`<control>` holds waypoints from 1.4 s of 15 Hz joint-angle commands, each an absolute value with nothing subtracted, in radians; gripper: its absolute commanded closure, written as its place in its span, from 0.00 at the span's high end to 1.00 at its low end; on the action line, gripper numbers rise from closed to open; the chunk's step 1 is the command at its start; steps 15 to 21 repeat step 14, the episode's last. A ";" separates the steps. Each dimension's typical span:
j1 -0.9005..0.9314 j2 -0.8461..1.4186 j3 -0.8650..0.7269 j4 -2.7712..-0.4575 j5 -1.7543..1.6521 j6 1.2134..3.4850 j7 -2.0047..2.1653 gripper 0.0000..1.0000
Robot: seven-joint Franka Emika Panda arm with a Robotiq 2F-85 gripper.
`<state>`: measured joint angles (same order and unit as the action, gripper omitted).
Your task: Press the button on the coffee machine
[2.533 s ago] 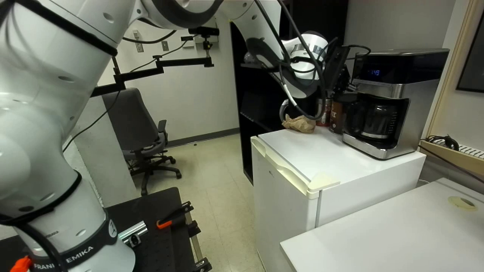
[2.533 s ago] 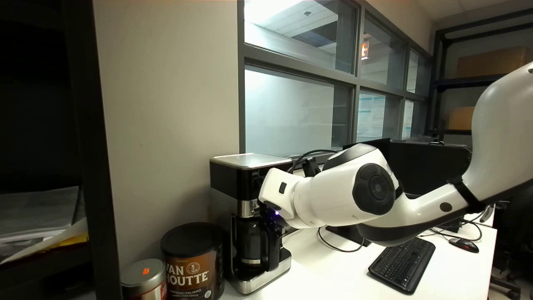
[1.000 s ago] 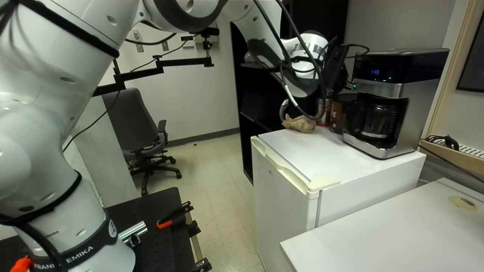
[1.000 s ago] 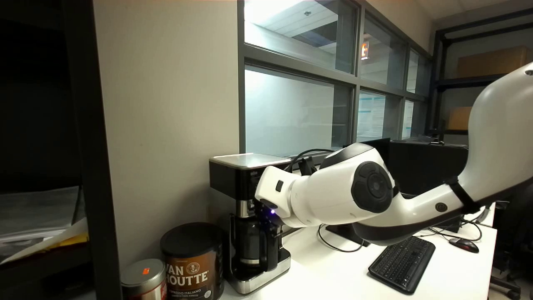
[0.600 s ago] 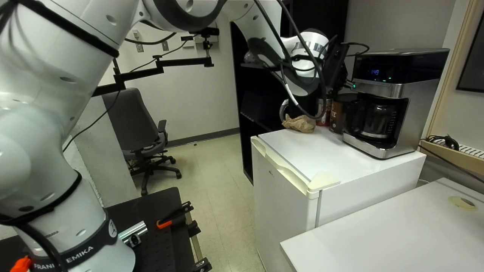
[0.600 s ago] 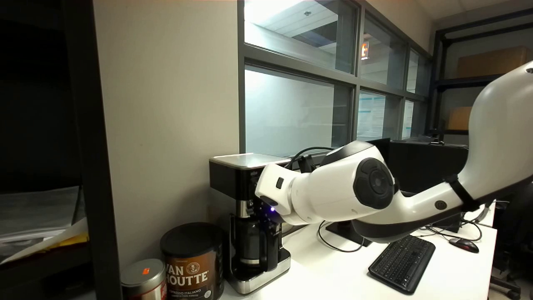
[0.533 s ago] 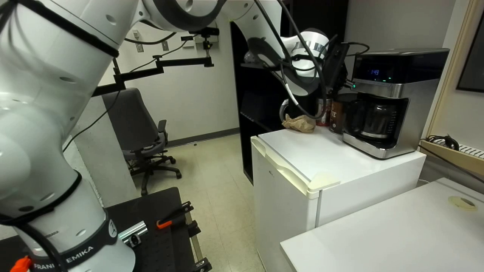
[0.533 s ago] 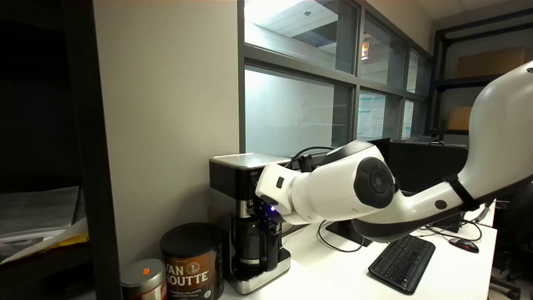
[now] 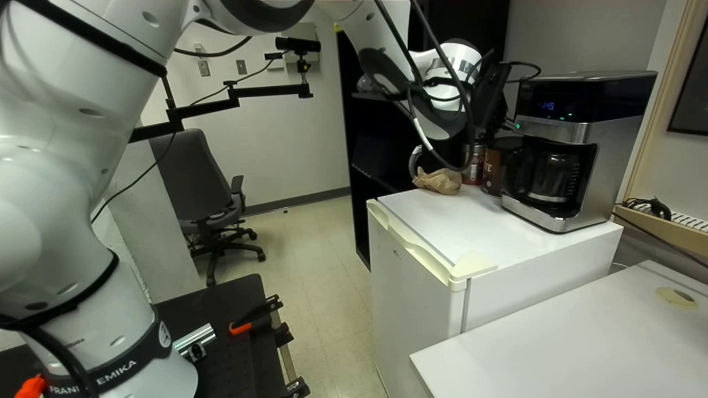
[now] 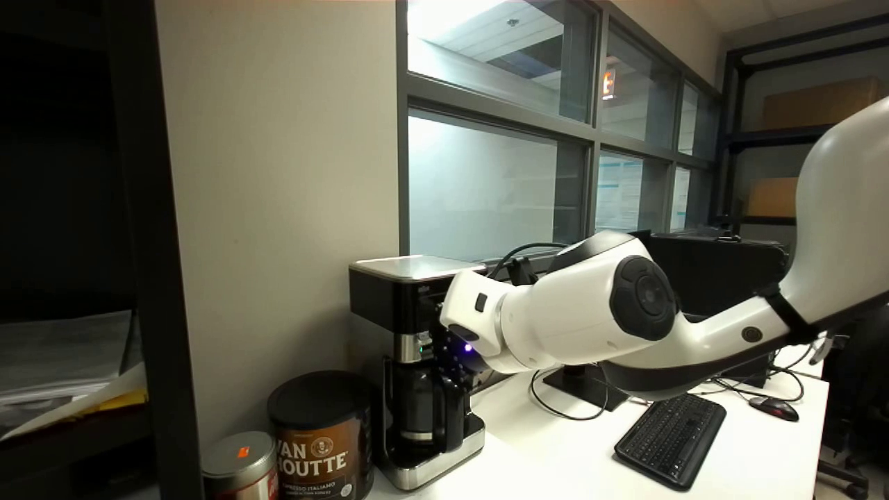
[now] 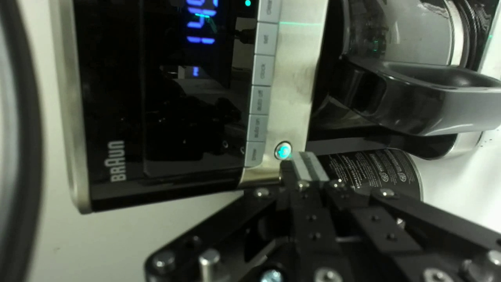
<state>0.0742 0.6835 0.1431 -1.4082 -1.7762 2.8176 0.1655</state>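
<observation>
A black metal gripper [image 11: 307,165], its fingers together, points up from the lower centre of the wrist view, just beside a round, turquoise-lit silver button [image 11: 283,150]; contact is hard to judge. The boxy black-and-silver coffee machine [image 9: 586,131] stands at upper right in an exterior view.

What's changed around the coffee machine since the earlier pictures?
Green lights, dark at first, have come on at the front of the coffee machine. The arm edged in, then drew back, ending slightly higher. The tool holds nothing. The carafe and brown coffee can stayed put.
</observation>
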 commanded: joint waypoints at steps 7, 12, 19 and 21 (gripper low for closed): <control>0.051 0.587 0.144 -1.519 -1.875 2.903 0.309 0.00; 0.040 0.569 0.149 -1.525 -1.948 2.954 0.393 0.00; 0.038 0.567 0.151 -1.523 -1.973 2.967 0.422 0.00; 0.038 0.567 0.151 -1.523 -1.973 2.967 0.422 0.00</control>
